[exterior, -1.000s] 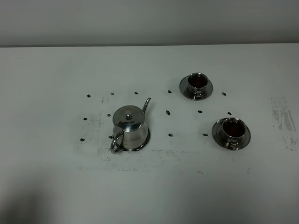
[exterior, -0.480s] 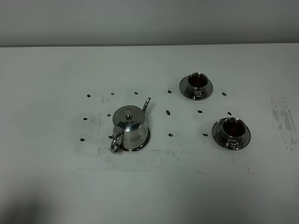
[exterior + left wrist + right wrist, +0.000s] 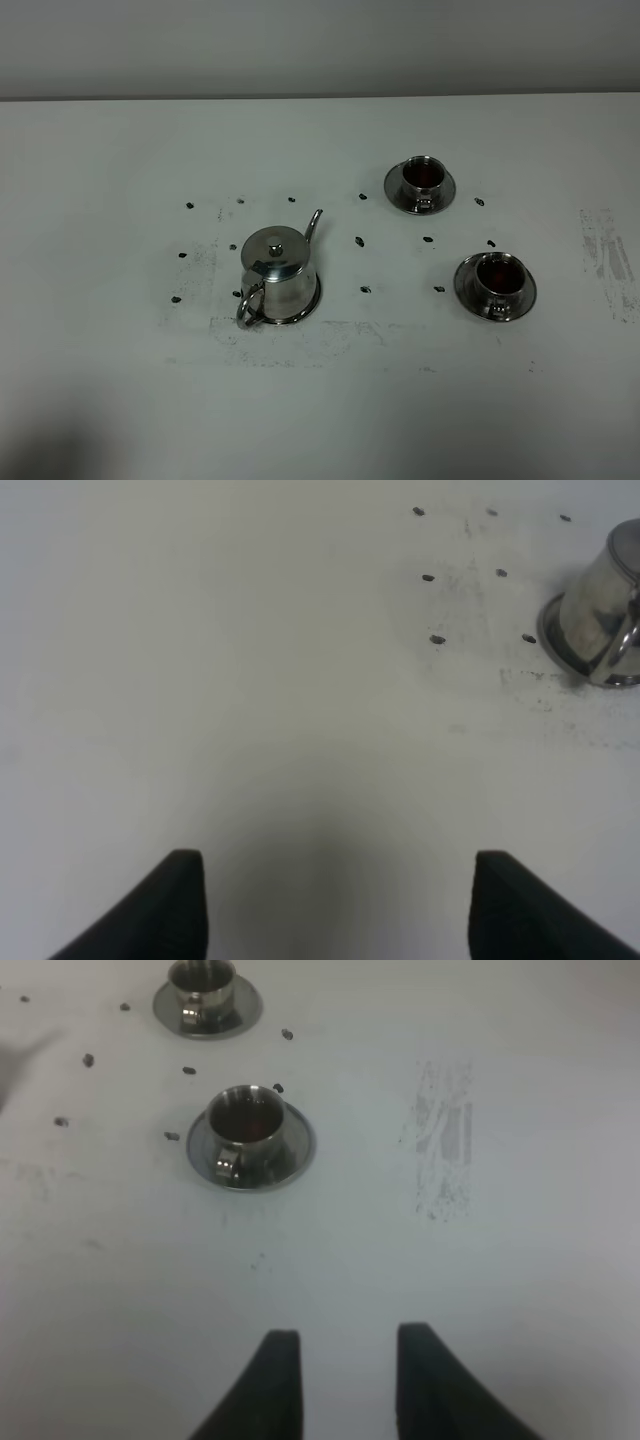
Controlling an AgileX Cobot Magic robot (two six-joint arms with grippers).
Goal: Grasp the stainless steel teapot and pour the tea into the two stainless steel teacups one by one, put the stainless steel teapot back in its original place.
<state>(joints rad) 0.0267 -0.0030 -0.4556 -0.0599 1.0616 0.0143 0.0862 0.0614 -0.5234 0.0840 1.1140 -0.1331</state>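
Standing upright on its coaster (image 3: 312, 300), the teapot (image 3: 277, 277) sits among small black marks (image 3: 359, 241) on the white table (image 3: 120, 360), lid on, loop handle turned toward the table's near edge and thin spout rising toward the far side. In the left wrist view the pot shows only as a steel flank at the frame's edge, well ahead of the left gripper (image 3: 335, 905) and off to one side; that gripper hangs over bare table with its two dark fingers (image 3: 180, 905) spread wide, nothing between them. The two cups rest on their saucers to the right of the pot in the high view, the far cup (image 3: 422, 176) and the near cup (image 3: 498, 276) each holding reddish-brown tea (image 3: 497, 271). The near cup lies ahead of the right gripper (image 3: 340, 1380) and a little to one side, well apart from it, with the far cup beyond. The right gripper's fingers (image 3: 275, 1385) stand a narrow gap apart, parted and empty. A grey scuffed patch (image 3: 445, 1140) marks the table ahead of it on the other side.
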